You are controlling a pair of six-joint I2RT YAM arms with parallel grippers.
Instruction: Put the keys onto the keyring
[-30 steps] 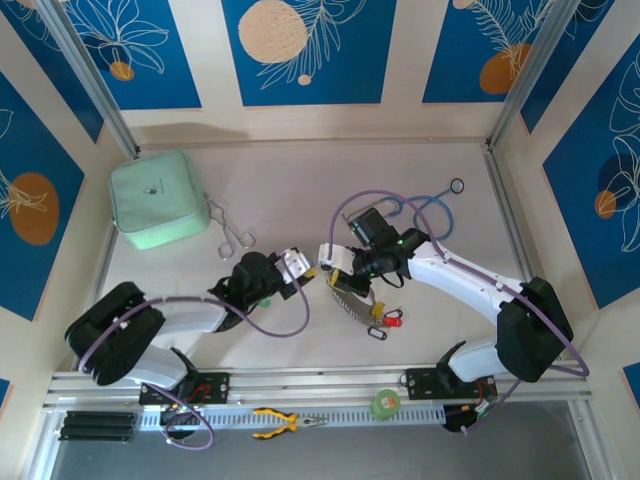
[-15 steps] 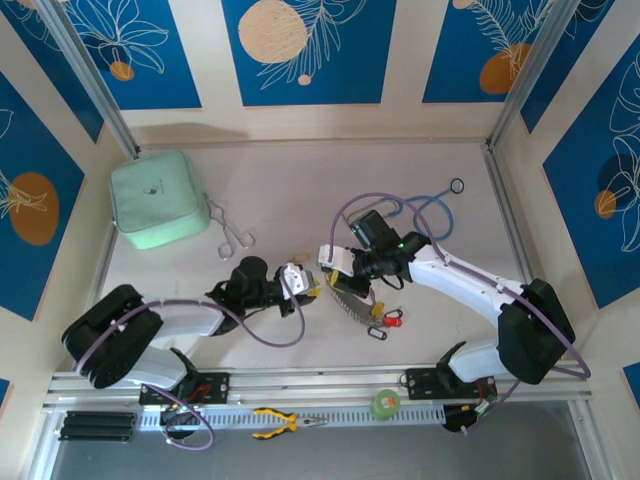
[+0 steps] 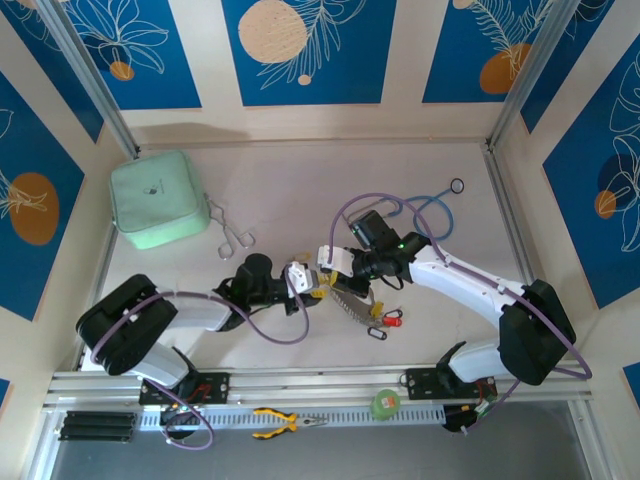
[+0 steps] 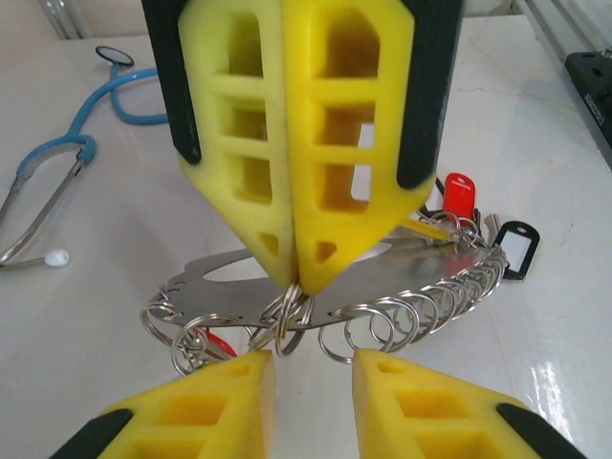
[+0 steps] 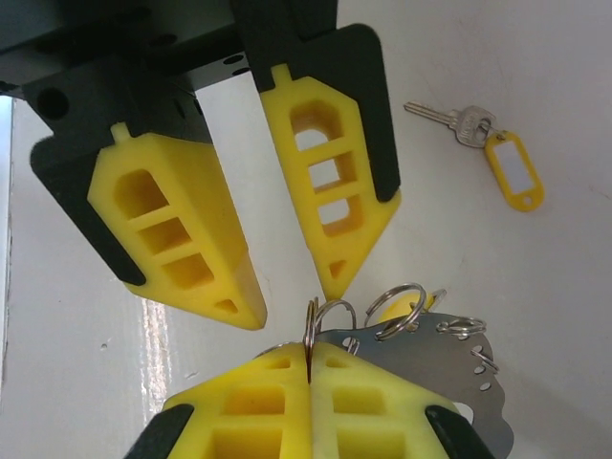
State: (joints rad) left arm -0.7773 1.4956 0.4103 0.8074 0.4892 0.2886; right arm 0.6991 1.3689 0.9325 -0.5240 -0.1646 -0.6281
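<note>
The keyring (image 4: 392, 263) is a flat silvery plate edged with several small split rings; it lies mid-table (image 3: 352, 303). My right gripper (image 5: 311, 350) is shut on one split ring at the plate's near end and comes down from above in the left wrist view (image 4: 295, 283). My left gripper (image 4: 311, 397) is open, with nothing between its fingers, facing that ring from a short way off. Keys with a red tag (image 4: 459, 194) and a black tag (image 4: 516, 245) hang at the plate's far end. A loose key with a yellow tag (image 5: 497, 153) lies on the table.
A mint green pouch (image 3: 158, 198) sits at the back left with metal forceps (image 3: 232, 236) beside it. A blue stethoscope (image 3: 432, 207) lies behind the right arm. Yellow-handled pliers (image 3: 282, 423) and a green roll (image 3: 383, 403) rest in the front rail.
My left gripper has moved right and slightly nearer the front, closing in on the keyring's held end. The right gripper has kept its hold and barely moved.
</note>
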